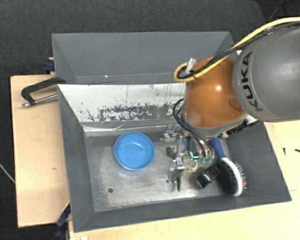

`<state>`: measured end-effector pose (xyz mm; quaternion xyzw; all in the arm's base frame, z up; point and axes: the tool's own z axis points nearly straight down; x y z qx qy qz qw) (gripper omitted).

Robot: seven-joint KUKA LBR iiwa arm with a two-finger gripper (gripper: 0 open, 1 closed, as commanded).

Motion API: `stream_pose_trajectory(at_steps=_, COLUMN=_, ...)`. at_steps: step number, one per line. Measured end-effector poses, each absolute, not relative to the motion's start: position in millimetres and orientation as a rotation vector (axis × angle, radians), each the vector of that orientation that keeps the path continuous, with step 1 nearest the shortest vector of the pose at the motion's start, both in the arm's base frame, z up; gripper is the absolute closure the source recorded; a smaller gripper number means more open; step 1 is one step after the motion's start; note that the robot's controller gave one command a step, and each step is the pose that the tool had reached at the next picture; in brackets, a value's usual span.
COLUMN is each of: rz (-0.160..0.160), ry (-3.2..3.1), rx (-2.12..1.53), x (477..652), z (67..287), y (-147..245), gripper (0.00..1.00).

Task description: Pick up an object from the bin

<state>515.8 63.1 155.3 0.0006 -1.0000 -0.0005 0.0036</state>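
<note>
while no thing is yet seen in the grip, the task stands at the approach step: the arm (215, 94) reaches into the grey bin (109, 194) from the right and its jaws hang low over the bin floor, right of centre. whether the jaws are spread or pressed together cannot be told; the metalwork there overlaps itself, and nothing is seen between them

things noted. a blue round bowl (134, 150) sits upright on the floor, left of the jaws, near but apart from them. a small black block (206, 178) lies just right of the jaw tips, and beside it a white-rimmed brush with dark bristles (231, 177) lies by the right wall. a blue piece (217, 149), partly hidden under the arm, lies just behind the brush, toward the back wall; whether it belongs to the brush cannot be told

judgement. the jaws appear to stand over bare floor between the bowl and the black block, so no candidate is yet committed to. the block is nearest and looks the likeliest pick. the next move calls for a small shift to the right to set the jaws astride the block, a descent to the floor, then a closing and a straight lift. the brush lies close and could be caught
</note>
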Motion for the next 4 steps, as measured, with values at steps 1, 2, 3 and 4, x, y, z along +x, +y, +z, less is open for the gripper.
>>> stream_pose_trajectory(at_steps=1, rz=0.004, ry=-3.144, rx=0.151, x=548.5, z=142.4, y=-7.5, gripper=0.00)
stream_pose_trajectory(at_steps=2, rz=0.000, ry=-3.144, rx=0.354, x=497.1, z=97.4, y=-18.7, gripper=0.00)
stream_pose_trajectory(at_steps=3, rz=0.002, ry=-3.147, rx=0.356, x=498.9, z=99.6, y=-18.8, gripper=1.00)
stream_pose_trajectory(at_steps=4, rz=0.002, ry=-3.139, rx=0.323, x=506.5, z=228.3, y=-27.4, gripper=1.00)
